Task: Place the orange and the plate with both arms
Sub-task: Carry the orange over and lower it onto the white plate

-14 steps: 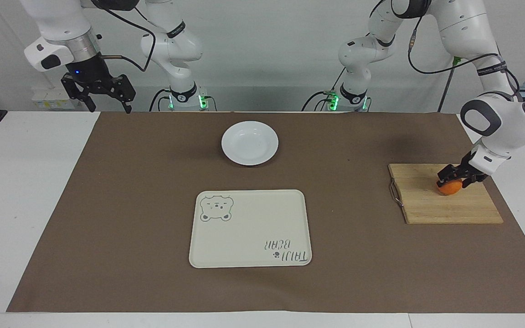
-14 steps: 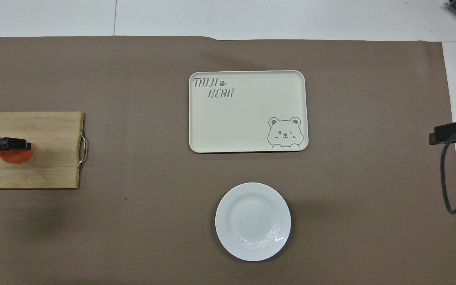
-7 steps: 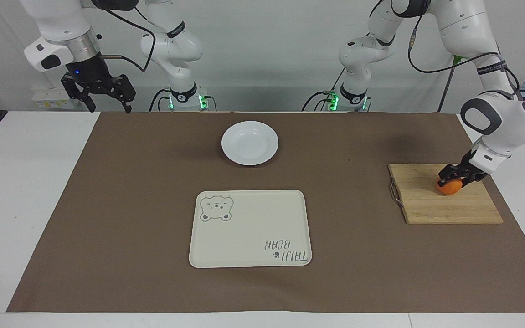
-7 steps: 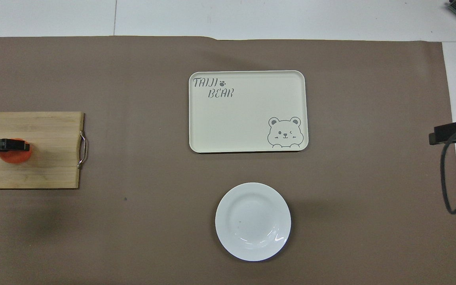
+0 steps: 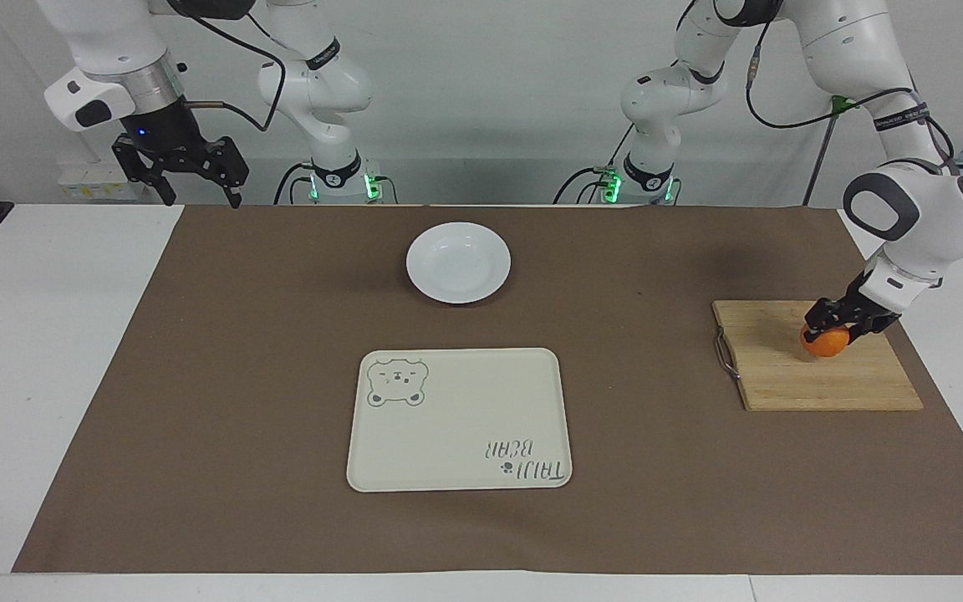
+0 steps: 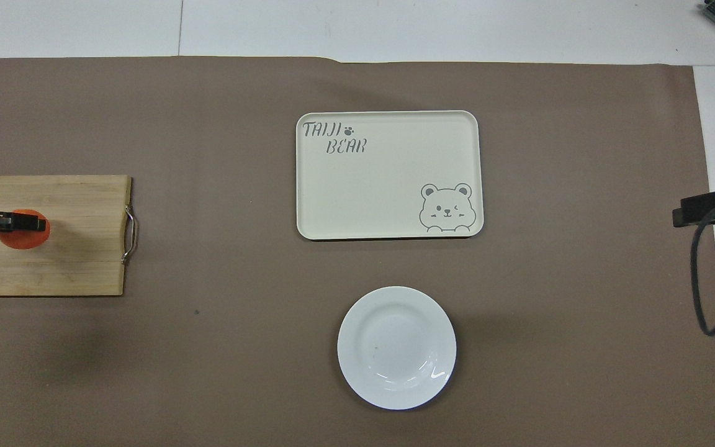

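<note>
The desk (image 5: 47, 351) carries a brown mat (image 5: 222, 401), and on the mat lie a tray (image 5: 458, 451), a board (image 5: 782, 376) and the plate (image 5: 458, 262). The left end effector (image 5: 846, 323) is down at the board, at the left arm's end of the desk, its fingers pinching the orange (image 5: 825, 342) from above; whether the fruit rests on the wood or is just clear of it cannot be told. From overhead the left end effector (image 6: 22, 221) crosses the top of the orange (image 6: 23, 230), which shows over the part of the board (image 6: 78, 261) away from its metal handle (image 6: 129, 234). The tray (image 6: 388, 180) and the plate (image 6: 396, 347) both hold nothing and lie well apart from that end effector, toward the desk's middle, the plate nearer the robots. The right end effector (image 5: 193, 180) hangs spread over the right arm's end of the desk, above the mat's edge, holding nothing and well apart from the plate; that arm waits.
</note>
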Controlling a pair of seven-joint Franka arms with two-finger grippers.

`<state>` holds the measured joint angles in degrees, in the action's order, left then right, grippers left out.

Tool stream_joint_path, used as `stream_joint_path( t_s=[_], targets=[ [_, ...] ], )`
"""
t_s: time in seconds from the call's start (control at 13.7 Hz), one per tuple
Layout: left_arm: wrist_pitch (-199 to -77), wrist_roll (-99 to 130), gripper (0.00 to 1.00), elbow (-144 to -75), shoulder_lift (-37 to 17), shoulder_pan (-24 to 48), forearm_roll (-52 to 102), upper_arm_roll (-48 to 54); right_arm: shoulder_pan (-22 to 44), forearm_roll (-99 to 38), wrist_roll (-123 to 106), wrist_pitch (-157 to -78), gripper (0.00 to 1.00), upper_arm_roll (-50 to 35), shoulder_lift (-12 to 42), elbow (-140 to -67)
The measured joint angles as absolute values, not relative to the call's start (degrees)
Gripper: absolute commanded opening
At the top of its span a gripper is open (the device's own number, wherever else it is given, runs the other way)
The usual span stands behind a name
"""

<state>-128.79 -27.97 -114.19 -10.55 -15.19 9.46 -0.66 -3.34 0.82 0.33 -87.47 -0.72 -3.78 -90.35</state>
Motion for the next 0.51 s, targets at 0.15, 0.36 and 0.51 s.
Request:
stream_joint_path(
  t_s=[0.15, 0.36, 0.51],
  targets=[
    [-128.3, -27.8, 0.0, -114.2, -8.0, -11.4, 9.5, -0.5, -3.3, 0.8, 0.3, -87.5, 1.0, -0.7, -3.8, -90.4],
    [-125.3, -23.2, 0.0, -114.2, -4.7, -4.1, 9.8, -0.2, -3.3, 0.8, 0.3, -87.5, 1.0, -0.7, -3.8, -90.4],
    [-123.3, -17.3, 0.0, -114.2, -3.2, 2.4, 9.8, 0.0, -3.3, 0.8, 0.3, -87.5, 1.0, -0.7, -3.8, -90.4]
  ],
)
